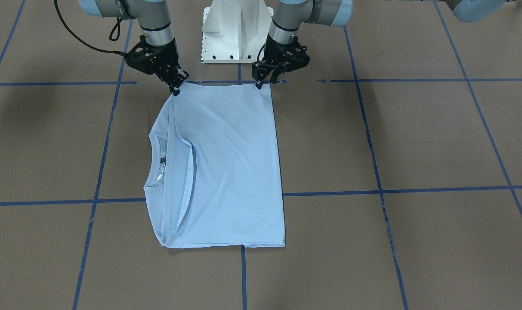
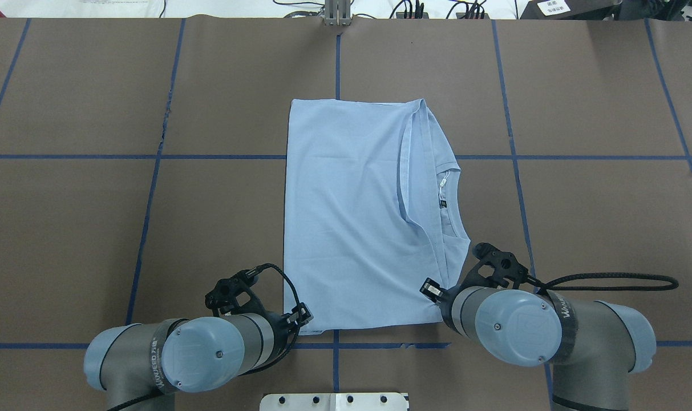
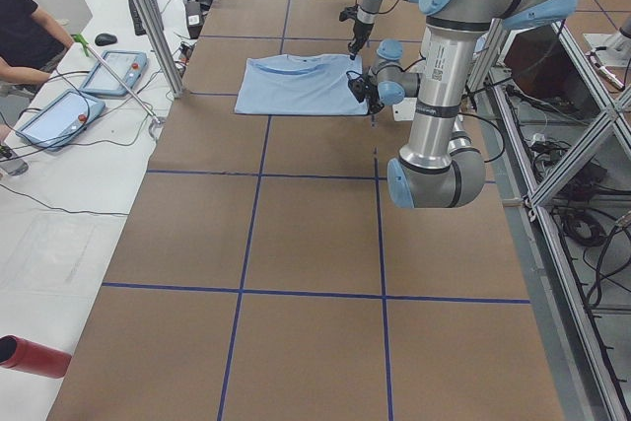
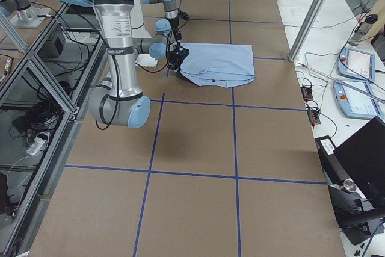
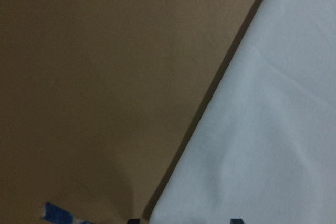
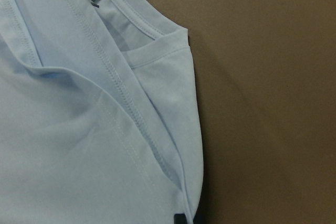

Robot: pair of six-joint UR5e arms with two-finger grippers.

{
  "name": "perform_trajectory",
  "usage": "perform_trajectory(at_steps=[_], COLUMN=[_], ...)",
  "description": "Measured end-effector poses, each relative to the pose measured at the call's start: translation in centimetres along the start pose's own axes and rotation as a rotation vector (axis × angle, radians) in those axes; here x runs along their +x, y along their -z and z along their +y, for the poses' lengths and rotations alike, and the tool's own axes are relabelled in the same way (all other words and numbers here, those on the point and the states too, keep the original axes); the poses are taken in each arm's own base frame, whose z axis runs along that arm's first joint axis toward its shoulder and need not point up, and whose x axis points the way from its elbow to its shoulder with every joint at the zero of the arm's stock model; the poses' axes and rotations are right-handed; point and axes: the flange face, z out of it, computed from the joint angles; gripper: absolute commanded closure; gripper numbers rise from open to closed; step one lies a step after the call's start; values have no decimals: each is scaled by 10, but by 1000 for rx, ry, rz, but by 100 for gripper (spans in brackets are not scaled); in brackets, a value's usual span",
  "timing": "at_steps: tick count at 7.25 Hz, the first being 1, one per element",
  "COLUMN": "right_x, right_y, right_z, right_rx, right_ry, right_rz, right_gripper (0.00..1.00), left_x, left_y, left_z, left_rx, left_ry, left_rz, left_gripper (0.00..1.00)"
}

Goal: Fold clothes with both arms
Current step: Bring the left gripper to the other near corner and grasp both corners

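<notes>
Smooth pale blue T-shirt (image 1: 226, 163) folded rectangular, stitched collar (image 6: 139, 17), matte brown table (image 1: 415, 137)

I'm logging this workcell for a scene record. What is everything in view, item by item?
T-shirt: one, pale blue, mid-table.
Neck label: one, dark, inside collar.
Table: one, brown, blue tape grid.
Pedestal base: one, white, table edge.
Cylinder: one, red, side bench.
Tablet controllers: two, blue-edged, side bench.
Person: one, dark top, beside bench.
Arms: two, grey, flanking the base.
Left end effector: one, black, robot-side shirt corner.
Right end effector: one, black, other robot-side corner.
</notes>
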Motion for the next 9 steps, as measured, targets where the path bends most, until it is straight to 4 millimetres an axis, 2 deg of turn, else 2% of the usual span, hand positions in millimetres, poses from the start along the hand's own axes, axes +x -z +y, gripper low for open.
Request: perform_trajectory(at_steps=[1,2,4,5,6,9], right_x=[0,0,0,0,0,-1], right_y=[0,0,1,1,1,1], right_z=[0,0,0,0,0,0], right_rx=[0,0,0,0,0,-1], right_ry=[0,0,0,0,0,0], right_rz=[0,0,-1,-1,-1,-2], right_gripper=[100,100,100,100,100,100], left_x=[-1,-1,-3,-4,-5,-3], left_y=[-1,-3,-5,-7,-9,-8], left_z=[0,0,1,1,1,2], left_rx=[1,1,2,3,4,2], left_ry=[0,-1,-1,-2,-2,-2], left_rz=[-3,-5,-12,-15,-19,-15], left_gripper=[41,51,54,65,100,100])
